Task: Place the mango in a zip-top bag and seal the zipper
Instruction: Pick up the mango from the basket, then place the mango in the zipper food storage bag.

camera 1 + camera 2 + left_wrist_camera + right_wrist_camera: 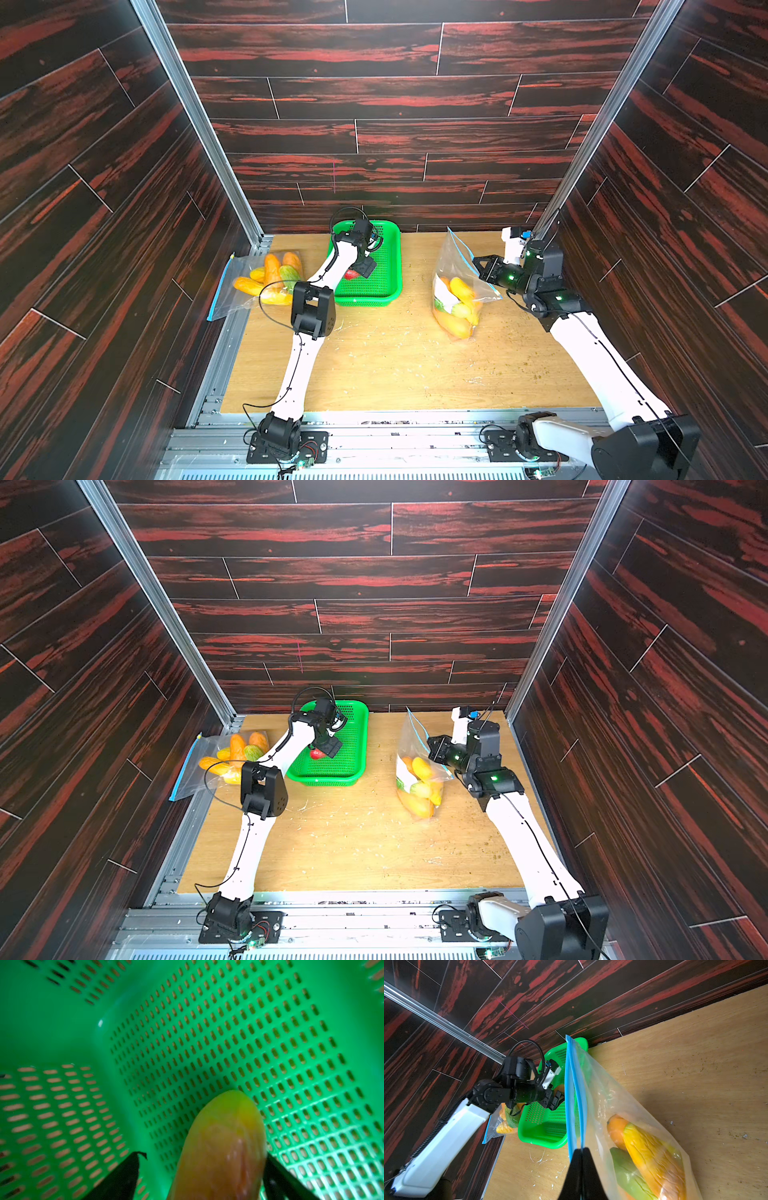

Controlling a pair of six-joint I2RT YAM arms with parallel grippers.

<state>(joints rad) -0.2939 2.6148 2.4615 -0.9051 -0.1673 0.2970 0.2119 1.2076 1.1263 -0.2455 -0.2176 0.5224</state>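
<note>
A yellow-orange mango (220, 1147) lies in the green basket (397, 266), a red end of it showing in a top view (350, 274). My left gripper (204, 1156) reaches down into the basket with its jaws open around the mango; one finger (128, 1169) stands clear of it, the other is close against it. My right gripper (581, 1149) is shut on the blue zipper strip (574, 1095) of the clear zip-top bag (451, 266), holding it upright on the table with its mouth up. Several mangoes (457, 307) sit in it.
A second clear bag (245, 286) with several mangoes lies at the table's left edge, partly over the metal rail. The basket stands at the back centre near the wall. Dark wood-pattern walls close in the back and both sides. Crumbs dot the wooden tabletop (395, 365).
</note>
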